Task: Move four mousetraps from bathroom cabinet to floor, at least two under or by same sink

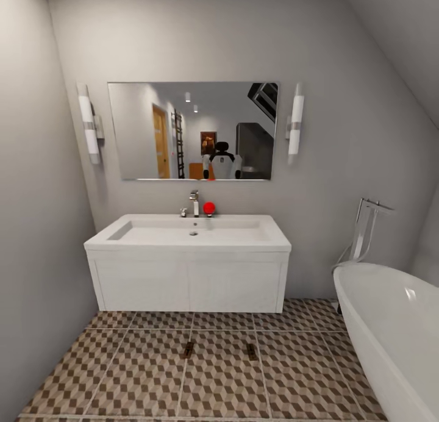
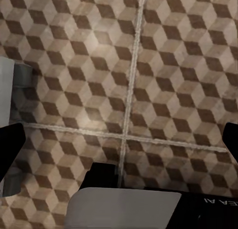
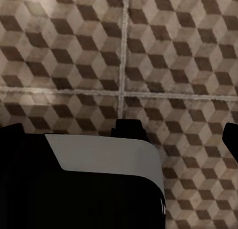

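Note:
Two mousetraps lie flat on the bathroom floor [image 1: 146,373] in front of the bathroom sink [image 1: 189,232], one [image 1: 188,349] left of a grout line and one [image 1: 251,351] further right, both a short way from the white vanity [image 1: 189,285]. In the left wrist view my left gripper [image 2: 119,144] hangs open over bare patterned tiles [image 2: 163,65], its dark fingertips [image 2: 10,149] at the picture's edges. Over similar tiles [image 3: 173,50], my right gripper [image 3: 119,137] is also open, with nothing between its fingers. The cabinet is in view.
A white bathtub [image 1: 396,330] with a chrome floor tap [image 1: 366,227] fills the right side. Walls close in on the left and behind the vanity. A chrome tap [image 1: 194,202] and a red object [image 1: 209,208] sit on the sink. The mirror [image 1: 192,130] reflects the robot.

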Tool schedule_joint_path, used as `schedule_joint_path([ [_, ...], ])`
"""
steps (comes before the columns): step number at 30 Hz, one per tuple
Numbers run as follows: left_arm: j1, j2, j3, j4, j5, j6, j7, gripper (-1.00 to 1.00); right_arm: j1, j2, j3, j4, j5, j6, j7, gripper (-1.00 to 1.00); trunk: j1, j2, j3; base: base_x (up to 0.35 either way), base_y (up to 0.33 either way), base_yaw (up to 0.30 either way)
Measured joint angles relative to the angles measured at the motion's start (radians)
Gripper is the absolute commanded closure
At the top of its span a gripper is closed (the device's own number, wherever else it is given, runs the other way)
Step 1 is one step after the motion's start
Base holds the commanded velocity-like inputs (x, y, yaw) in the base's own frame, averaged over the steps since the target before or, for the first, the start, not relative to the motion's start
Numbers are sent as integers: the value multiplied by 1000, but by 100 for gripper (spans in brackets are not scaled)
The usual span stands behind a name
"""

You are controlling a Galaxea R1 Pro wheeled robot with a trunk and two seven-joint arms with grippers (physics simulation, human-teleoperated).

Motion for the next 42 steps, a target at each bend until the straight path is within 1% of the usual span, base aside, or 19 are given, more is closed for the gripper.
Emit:
schedule_joint_path([
  [7,15,1,0,0,0,0,0,-100,4,0,0,0,1,-1,0,-100,0,0,0,0,0,194],
  [20,36,4,1,0,6,0,1,-100,6,1,0,0,1,-3,1,-100,0,0,0,0,0,261],
  [27,50,6,1,0,21,0,1,-100,6,3,0,0,0,-9,1,-100,0,0,0,0,0,272],
  [42,54,11,1,0,57,-1,0,-100,6,3,0,0,0,-15,1,-100,0,0,0,0,0,273],
])
